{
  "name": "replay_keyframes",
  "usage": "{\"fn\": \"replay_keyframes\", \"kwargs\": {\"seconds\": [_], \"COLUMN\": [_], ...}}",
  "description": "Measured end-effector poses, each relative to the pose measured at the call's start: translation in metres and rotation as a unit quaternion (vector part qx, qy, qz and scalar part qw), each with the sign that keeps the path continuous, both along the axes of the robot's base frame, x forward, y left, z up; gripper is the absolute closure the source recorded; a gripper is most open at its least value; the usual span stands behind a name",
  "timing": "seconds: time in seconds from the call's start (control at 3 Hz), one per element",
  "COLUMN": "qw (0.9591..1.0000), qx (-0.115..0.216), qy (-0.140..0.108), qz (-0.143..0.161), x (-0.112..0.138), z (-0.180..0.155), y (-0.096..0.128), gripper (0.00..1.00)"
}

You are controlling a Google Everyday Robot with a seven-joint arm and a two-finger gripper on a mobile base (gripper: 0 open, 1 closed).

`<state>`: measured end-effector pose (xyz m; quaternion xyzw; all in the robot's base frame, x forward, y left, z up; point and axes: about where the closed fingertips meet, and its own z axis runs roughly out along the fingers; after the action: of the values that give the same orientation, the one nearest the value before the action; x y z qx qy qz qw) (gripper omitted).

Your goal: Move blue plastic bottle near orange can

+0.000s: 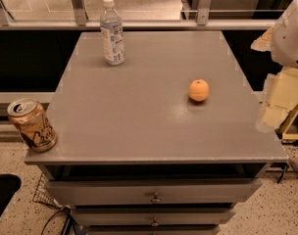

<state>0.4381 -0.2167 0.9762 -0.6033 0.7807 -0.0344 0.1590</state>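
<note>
The blue plastic bottle [111, 32] stands upright near the far left of the grey cabinet top [139, 111]; it is clear, with a white cap and a pale label. The orange can [32, 125] stands at the front left corner, upright, close to the edge. The two are far apart. My gripper [275, 112] hangs at the right edge of the view, beside the cabinet's right side, well away from both and holding nothing that I can see. The white arm [292, 28] is above it.
A round orange fruit [199, 90] lies right of centre on the top. Drawers with small knobs [155, 198] face me below the front edge. A railing and glass [139, 18] run behind the cabinet. A wire basket and cables [51, 199] sit on the floor at left.
</note>
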Motion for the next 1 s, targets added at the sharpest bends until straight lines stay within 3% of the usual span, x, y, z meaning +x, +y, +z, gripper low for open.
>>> {"fn": "replay_keyframes", "kwargs": {"seconds": [0.33, 0.67, 1.0], "qw": [1.0000, 0.9993, 0.9854], "qx": [0.000, 0.024, 0.130], "qy": [0.000, -0.028, -0.110], "qz": [0.000, -0.003, -0.007], "x": [0.000, 0.016, 0.076], "z": [0.000, 0.002, 0.008], "y": [0.000, 0.003, 0.015], "gripper": [0.00, 0.00, 0.00]}}
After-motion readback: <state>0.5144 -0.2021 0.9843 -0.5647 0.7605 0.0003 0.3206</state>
